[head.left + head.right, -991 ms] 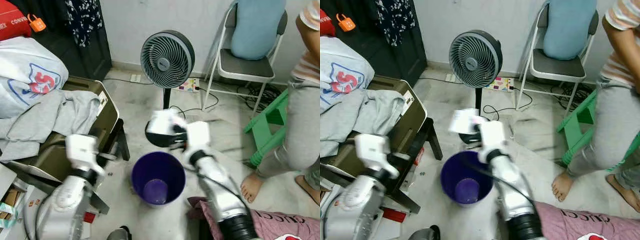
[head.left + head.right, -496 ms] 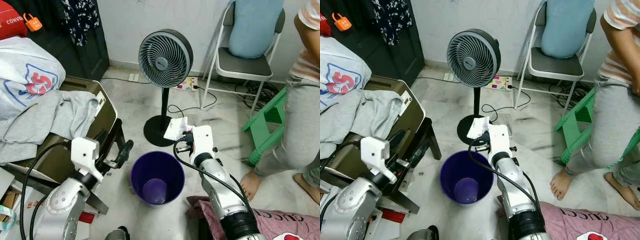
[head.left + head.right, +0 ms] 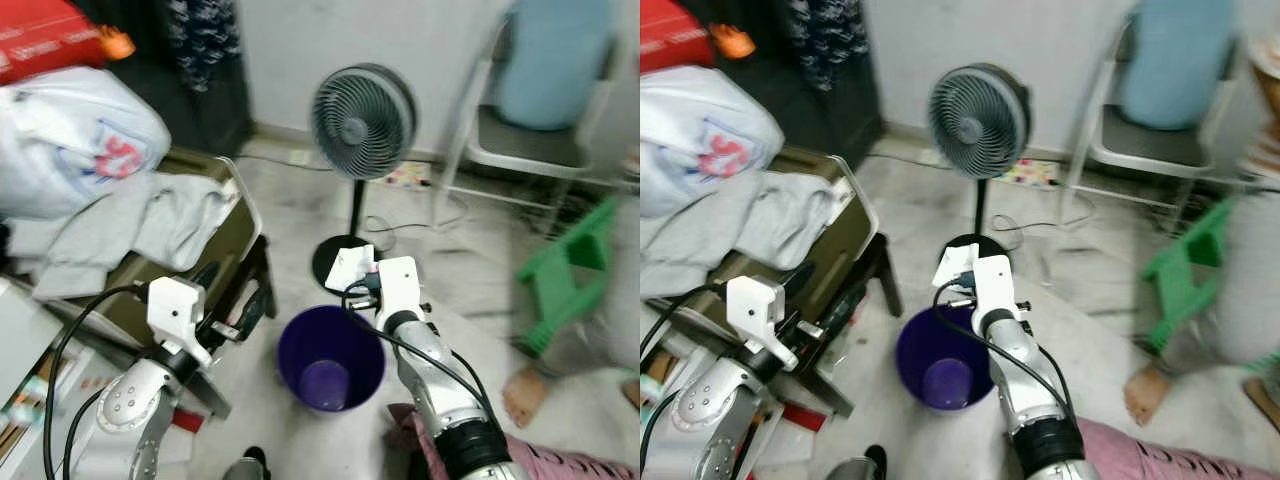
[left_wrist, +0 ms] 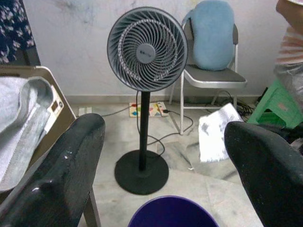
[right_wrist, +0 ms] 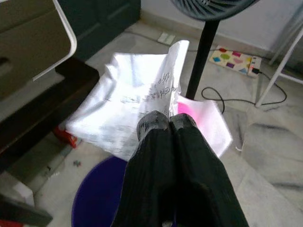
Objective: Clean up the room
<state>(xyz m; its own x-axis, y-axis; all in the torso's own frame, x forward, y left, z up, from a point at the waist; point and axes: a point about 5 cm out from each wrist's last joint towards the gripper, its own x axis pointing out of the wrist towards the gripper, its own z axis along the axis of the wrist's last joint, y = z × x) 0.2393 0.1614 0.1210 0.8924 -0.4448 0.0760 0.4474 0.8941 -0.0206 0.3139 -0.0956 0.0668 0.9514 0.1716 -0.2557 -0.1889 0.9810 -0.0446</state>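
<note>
Right now my right gripper (image 5: pixel 168 124) pinches a crumpled white paper (image 5: pixel 128 109) above the purple bin's (image 3: pixel 331 358) far rim; my left gripper (image 4: pixel 161 156) hangs spread wide.

Pale marble-like floor (image 3: pixel 300 205) carries all. Purple bin (image 3: pixel 331 358) stands on it, near front. Black round base of standing fan (image 3: pixel 362 122) rests just behind bin. Power strip (image 3: pixel 411 176) with black cables lies near wall. Folding chair (image 3: pixel 545 110) and green stool (image 3: pixel 565 270) stand on floor at right. Person's bare foot (image 3: pixel 524 385) beside stool.
</note>
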